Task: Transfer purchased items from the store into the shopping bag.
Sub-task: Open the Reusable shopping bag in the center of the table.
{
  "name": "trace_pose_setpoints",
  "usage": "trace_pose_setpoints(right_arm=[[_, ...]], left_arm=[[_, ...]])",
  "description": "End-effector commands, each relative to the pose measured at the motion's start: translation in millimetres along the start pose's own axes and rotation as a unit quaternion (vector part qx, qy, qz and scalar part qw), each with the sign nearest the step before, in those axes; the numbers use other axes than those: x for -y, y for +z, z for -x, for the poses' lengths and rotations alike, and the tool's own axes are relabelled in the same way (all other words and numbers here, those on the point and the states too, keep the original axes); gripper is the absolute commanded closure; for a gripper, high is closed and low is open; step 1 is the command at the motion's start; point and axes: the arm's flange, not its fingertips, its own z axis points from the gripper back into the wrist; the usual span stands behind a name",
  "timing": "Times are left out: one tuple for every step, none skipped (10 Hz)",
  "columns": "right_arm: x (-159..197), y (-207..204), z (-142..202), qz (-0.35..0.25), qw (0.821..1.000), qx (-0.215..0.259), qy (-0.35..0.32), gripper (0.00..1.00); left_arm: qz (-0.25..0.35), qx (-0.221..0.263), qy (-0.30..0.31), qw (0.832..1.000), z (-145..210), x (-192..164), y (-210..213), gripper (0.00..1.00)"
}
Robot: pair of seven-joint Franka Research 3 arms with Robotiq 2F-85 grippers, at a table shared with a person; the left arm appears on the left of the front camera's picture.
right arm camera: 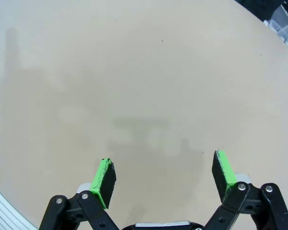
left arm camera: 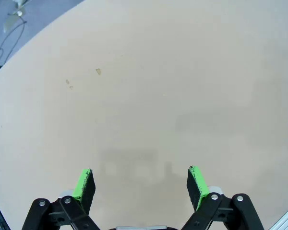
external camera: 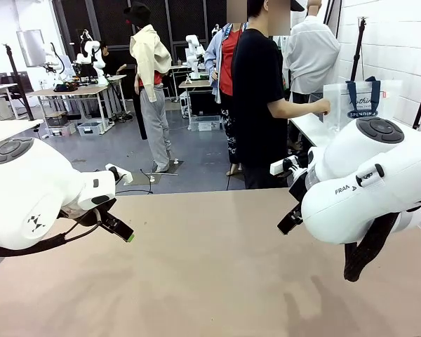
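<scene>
Hanging spread and empty over the tabletop (external camera: 217, 267), left fingers (left arm camera: 84, 184) and right fingers (right arm camera: 105, 178) are well clear of the person's hand (external camera: 324, 107) touching the shopping bag (external camera: 361, 98) at two o'clock.

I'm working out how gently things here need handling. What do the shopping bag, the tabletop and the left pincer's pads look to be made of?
Shopping bag: probably thin plastic film; it is translucent, pale, and the background shows faintly through it.
Tabletop: smooth matte tan surface, perhaps laminate; it is even in colour, with no grain or glare.
Left pincer pads: bright green and matte, likely rubber or a similar soft coating.
</scene>
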Motion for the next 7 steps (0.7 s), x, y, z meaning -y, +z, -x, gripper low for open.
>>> trace_pose_setpoints(right_arm=[[-0.9,-0.1,-0.2,0.0,1.0,0.0,0.001,0.0],[-0.9,-0.1,-0.2,0.0,1.0,0.0,0.001,0.0],[-0.9,-0.1,-0.2,0.0,1.0,0.0,0.001,0.0],[-0.9,-0.1,-0.2,0.0,1.0,0.0,0.001,0.0],[-0.9,-0.1,-0.2,0.0,1.0,0.0,0.001,0.0],[-0.9,-0.1,-0.2,0.0,1.0,0.0,0.001,0.0],[-0.9,-0.1,-0.2,0.0,1.0,0.0,0.001,0.0]], left_arm=[[0.0,0.0,0.001,1.0,0.2,-0.6,0.0,0.0],[0.0,0.0,0.001,1.0,0.2,-0.6,0.0,0.0],[0.0,0.0,0.001,1.0,0.2,-0.6,0.0,0.0],[0.0,0.0,0.001,1.0,0.2,-0.6,0.0,0.0],[0.0,0.0,0.001,1.0,0.2,-0.6,0.0,0.0],[0.0,0.0,0.001,1.0,0.2,-0.6,0.0,0.0],[0.0,0.0,0.001,1.0,0.2,-0.6,0.0,0.0]])
